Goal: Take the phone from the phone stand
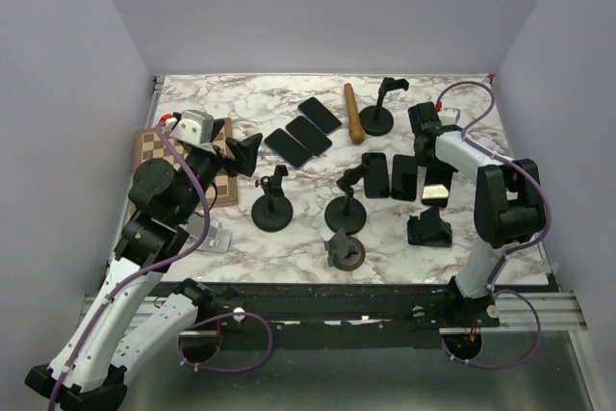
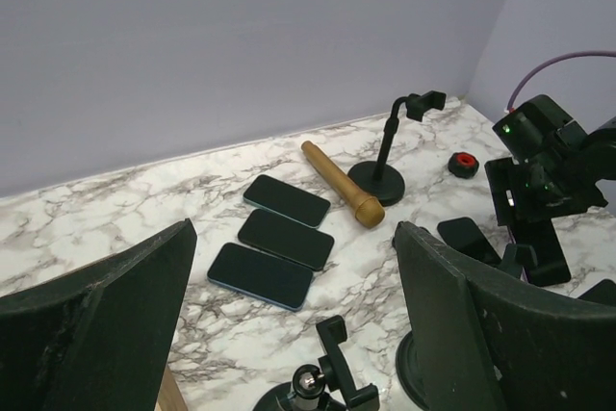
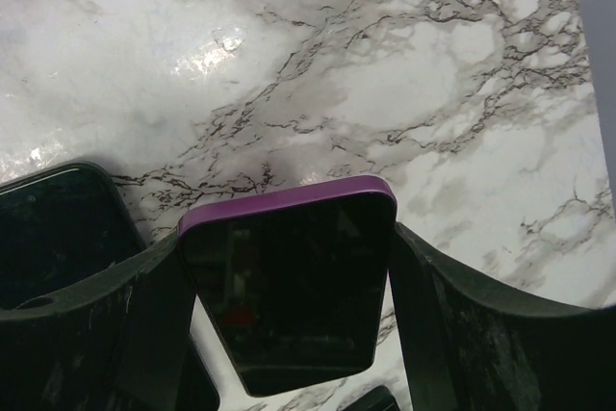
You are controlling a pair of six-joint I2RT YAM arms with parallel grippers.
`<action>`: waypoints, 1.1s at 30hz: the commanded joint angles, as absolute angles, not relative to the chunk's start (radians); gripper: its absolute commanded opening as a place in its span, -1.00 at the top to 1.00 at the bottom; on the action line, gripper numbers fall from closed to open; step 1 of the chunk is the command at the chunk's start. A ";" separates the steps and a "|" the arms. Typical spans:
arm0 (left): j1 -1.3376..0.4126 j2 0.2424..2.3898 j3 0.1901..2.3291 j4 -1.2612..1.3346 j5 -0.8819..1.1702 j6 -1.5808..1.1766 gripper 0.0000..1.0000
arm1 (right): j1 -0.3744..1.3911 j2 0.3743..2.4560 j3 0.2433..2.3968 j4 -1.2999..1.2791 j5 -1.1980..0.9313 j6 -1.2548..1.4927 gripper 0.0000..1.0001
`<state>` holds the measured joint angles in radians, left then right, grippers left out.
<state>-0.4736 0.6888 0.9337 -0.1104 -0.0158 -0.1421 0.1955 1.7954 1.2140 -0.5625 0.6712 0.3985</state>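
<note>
A dark-screened phone (image 3: 289, 286) with a purple edge sits between the fingers of my right gripper (image 3: 289, 267), and both fingers (image 3: 462, 315) press on its long sides. In the top view this phone (image 1: 436, 192) (image 1: 435, 185) hangs at the right gripper, just behind a low black phone stand (image 1: 429, 228). No clamp shows around the phone in the right wrist view. My left gripper (image 1: 245, 153) stands open over the table's left side, with nothing between its fingers (image 2: 115, 315).
Three phones (image 2: 286, 238) lie flat side by side, and two more (image 1: 390, 176) lie near the right gripper. Upright stands (image 1: 272, 204), (image 1: 346, 204), (image 1: 380, 113) hold nothing. A wooden roller (image 1: 353, 113) and a chessboard (image 1: 154, 146) also lie here.
</note>
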 commanded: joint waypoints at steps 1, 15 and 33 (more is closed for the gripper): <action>-0.480 0.695 0.922 -0.089 -0.041 -0.127 -0.84 | 0.178 1.830 1.212 -0.504 0.624 0.396 0.90; -0.481 0.721 0.919 -0.089 -0.043 -0.128 -0.85 | 0.174 1.908 1.233 -0.472 0.555 0.376 0.52; -0.481 0.742 0.917 -0.089 -0.041 -0.132 -0.86 | 0.175 1.899 1.223 -0.457 0.531 0.352 -0.58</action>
<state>-0.4755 0.7383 0.9249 -0.1059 -0.0223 -0.1390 0.1799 1.8870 1.2205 -0.4801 0.5659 0.3531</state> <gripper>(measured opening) 0.926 0.781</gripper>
